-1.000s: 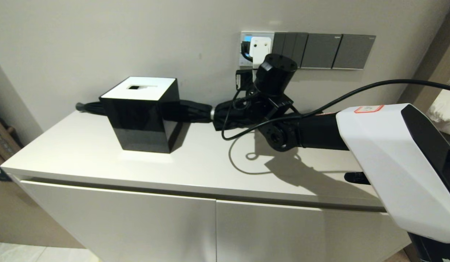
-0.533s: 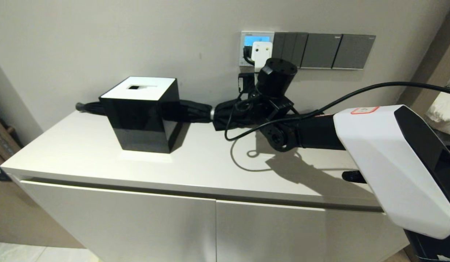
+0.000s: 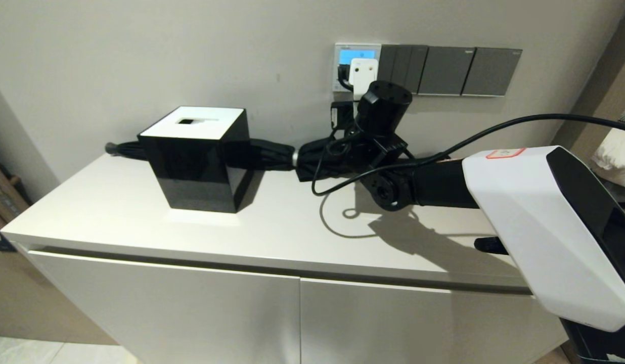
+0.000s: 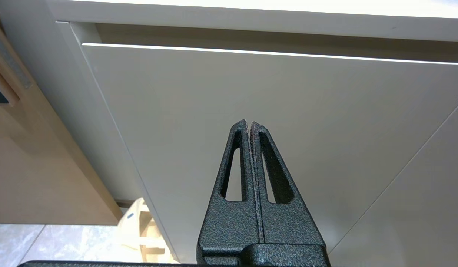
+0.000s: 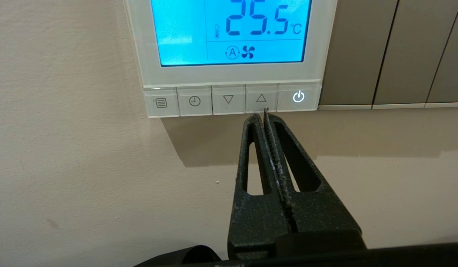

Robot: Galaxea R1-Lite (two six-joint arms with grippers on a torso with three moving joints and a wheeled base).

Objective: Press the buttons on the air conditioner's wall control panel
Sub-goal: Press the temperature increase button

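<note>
A: Where's the right tool (image 5: 264, 113)?
B: Up at the wall, tip at the lower edge of the up-arrow button (image 5: 261, 98). Fingers (image 5: 251, 148) are clenched together with nothing between them. Can't tell whether the tip is actually touching.

A: Panel state?
B: The air conditioner's wall control panel (image 5: 229, 76) is wall-mounted above the worktop (image 3: 272, 227), just left of the dark grey switch plates (image 3: 446, 71). The screen (image 5: 184, 33) is lit blue and reads 25.5 °C, with a fan icon below. The buttons (image 5: 195, 101) run along the bottom edge: menu, clock, down, up, power. The power symbol (image 5: 298, 97) glows white.

A: Head view?
B: The right arm (image 3: 535, 212) reaches across the worktop and its wrist partly covers the panel. A black box (image 3: 198, 162) sits to the left, with a folded black umbrella (image 3: 272, 154) behind it against the wall.

A: Left tool (image 4: 249, 124)?
B: Parked low in front of the cabinet door (image 4: 288, 111), clenched shut and empty.
</note>
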